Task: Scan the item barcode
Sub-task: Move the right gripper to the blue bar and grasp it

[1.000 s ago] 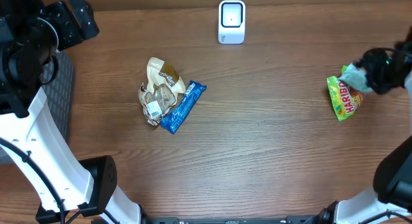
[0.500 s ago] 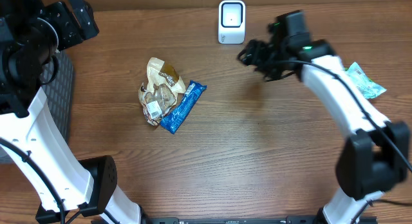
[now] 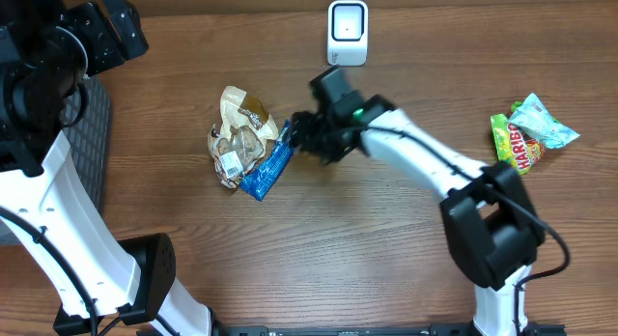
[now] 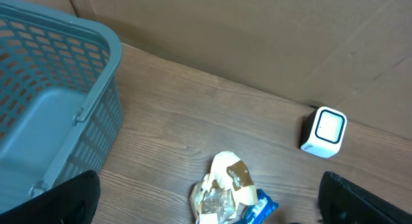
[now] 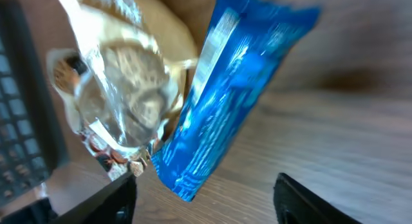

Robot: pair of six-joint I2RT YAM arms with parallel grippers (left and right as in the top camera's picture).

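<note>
right hand: over the upper end of the blue wrapper, fingers spread, wrapper tip between them, not pinched
left hand: spread wide, empty, up at the far-left corner near the basket
item: judging by the reach, the blue wrapper; it lies flat on the tabletop, its side touching the beige snack bag
scanner: white, upright at the far edge, well apart from the wrapper, nothing in front of its window
other stock: Haribo bag and teal pack at the right edge, touching each other
done: approach only, hand lined up on the wrapper
left: close on the wrapper, lift it clear of the snack bag, carry it to the scanner, face the barcode to the window
barcode: can't spot one on the wrapper's upper face, right wrist view too blurred; it may need a turn
progress: early, pre-grasp, no scan yet
</note>
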